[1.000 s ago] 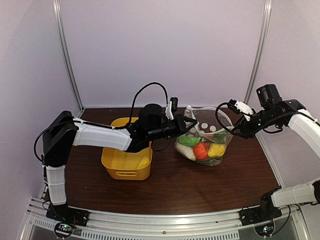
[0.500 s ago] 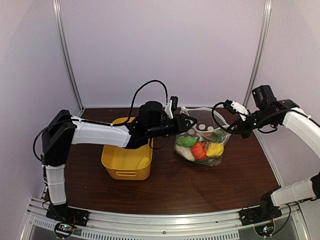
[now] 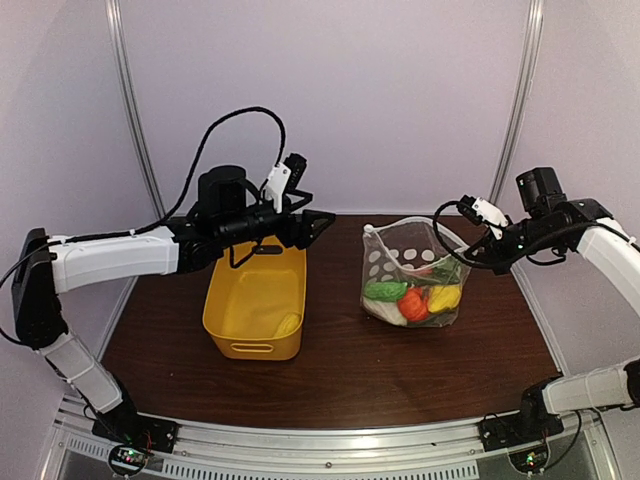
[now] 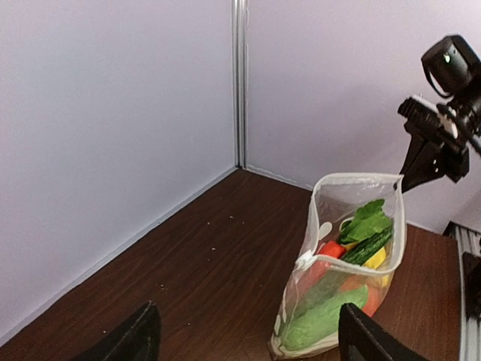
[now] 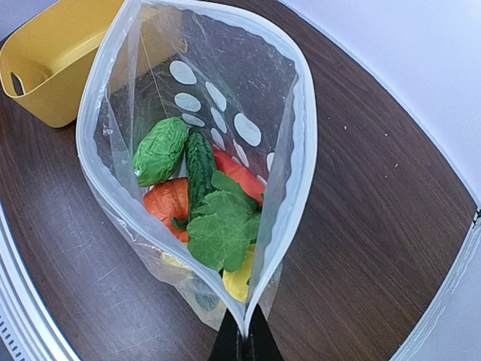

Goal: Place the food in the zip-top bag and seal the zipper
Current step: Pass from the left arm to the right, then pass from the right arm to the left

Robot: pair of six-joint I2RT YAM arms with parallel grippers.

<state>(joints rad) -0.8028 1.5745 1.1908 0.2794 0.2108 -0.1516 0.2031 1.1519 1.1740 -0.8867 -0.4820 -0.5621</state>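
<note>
Top external, left arm: raised, reaching over the far rim of the yellow tub (image 3: 255, 300).
Top external, left claw (image 3: 318, 225): released, nothing in it, well apart from the bag.
Top external, zip-top bag (image 3: 408, 262): upright on the tabletop (image 3: 340, 370), right of the tub, mouth gaping.
Top external, food (image 3: 412, 298): piled in the bag's bottom.
Top external, loose yellow piece (image 3: 288, 324): lies in the tub's near right corner.
Top external, right claw (image 3: 467, 252): at the bag's upper right edge.
Left wrist, left claw: both fingers (image 4: 139, 338) spread wide at frame bottom, bare tabletop between them.
Left wrist, bag: ahead and to the right, standing up, with the zipper (image 4: 357, 177) unsealed along the top. The right claw pinches its upper right corner.
Right wrist, right claw: clenched on the bag's mouth edge at frame bottom, jaws together over the strip.
Right wrist, zipper: its two sides bow far apart, so the mouth is a wide loop.
Right wrist, bag contents: green cabbage-like piece (image 5: 159, 150), cucumber (image 5: 200, 165), leafy green (image 5: 222, 226), carrot (image 5: 239, 174), pumpkin (image 5: 167, 203) and yellow chunk (image 5: 239, 282), all inside.
Right wrist, tub: beyond the bag at top left, just beside it; can't tell if they touch.
</note>
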